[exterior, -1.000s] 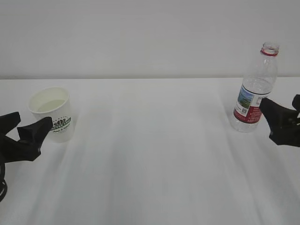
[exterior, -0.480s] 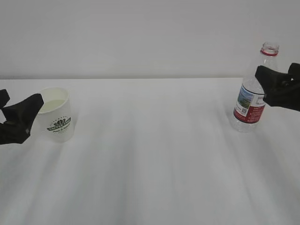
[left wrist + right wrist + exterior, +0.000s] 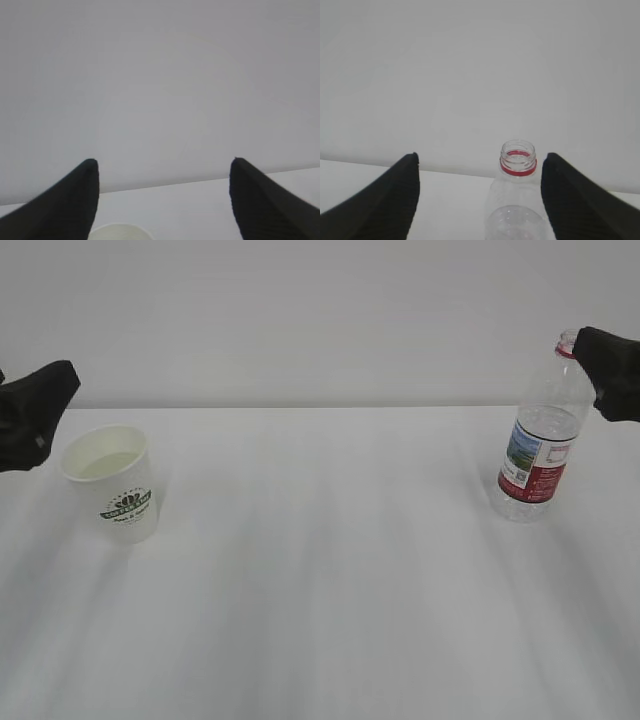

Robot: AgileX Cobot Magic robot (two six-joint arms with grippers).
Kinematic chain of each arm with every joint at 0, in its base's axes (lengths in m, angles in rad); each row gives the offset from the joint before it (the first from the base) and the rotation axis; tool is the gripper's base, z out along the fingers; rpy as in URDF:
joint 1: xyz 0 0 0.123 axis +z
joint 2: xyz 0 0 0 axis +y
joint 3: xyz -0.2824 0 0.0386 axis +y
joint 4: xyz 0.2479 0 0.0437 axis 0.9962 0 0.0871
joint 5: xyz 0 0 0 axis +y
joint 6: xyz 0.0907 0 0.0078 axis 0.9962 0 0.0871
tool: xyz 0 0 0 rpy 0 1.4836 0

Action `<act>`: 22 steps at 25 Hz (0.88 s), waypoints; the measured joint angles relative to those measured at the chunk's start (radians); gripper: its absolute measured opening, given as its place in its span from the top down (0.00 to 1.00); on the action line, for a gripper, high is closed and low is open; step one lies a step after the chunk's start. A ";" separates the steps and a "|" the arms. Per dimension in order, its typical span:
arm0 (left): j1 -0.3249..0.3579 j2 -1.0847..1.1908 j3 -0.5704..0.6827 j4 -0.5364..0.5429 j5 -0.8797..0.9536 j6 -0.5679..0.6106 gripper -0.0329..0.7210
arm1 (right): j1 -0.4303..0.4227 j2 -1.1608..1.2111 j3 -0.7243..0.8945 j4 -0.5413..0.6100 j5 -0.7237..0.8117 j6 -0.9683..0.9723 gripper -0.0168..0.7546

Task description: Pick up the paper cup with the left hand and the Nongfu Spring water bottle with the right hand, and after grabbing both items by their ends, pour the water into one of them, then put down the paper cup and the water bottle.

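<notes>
The white paper cup [image 3: 112, 485] with a dark green logo stands upright on the table at the left; its cream rim [image 3: 120, 231] shows at the bottom edge of the left wrist view. My left gripper [image 3: 38, 412] hovers open to the left of the cup, above its rim [image 3: 163, 162], holding nothing. The clear Nongfu Spring water bottle [image 3: 540, 435], uncapped with a red neck ring [image 3: 518, 167], stands upright at the right. My right gripper [image 3: 610, 370] is open at neck height beside it [image 3: 480, 156], not touching. The water level is hard to tell.
A white table [image 3: 320, 570] stretches between cup and bottle, with a plain pale wall [image 3: 320, 320] behind. Nothing else stands on it.
Both grippers have risen from beside the cup and bottle to above the cup's rim and to the bottle's neck height. The cup and bottle have stayed where they were.
</notes>
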 joint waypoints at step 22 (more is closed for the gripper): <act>0.000 -0.523 -0.103 0.002 0.837 0.000 0.19 | 0.000 -0.533 -0.001 -0.002 0.598 0.000 0.24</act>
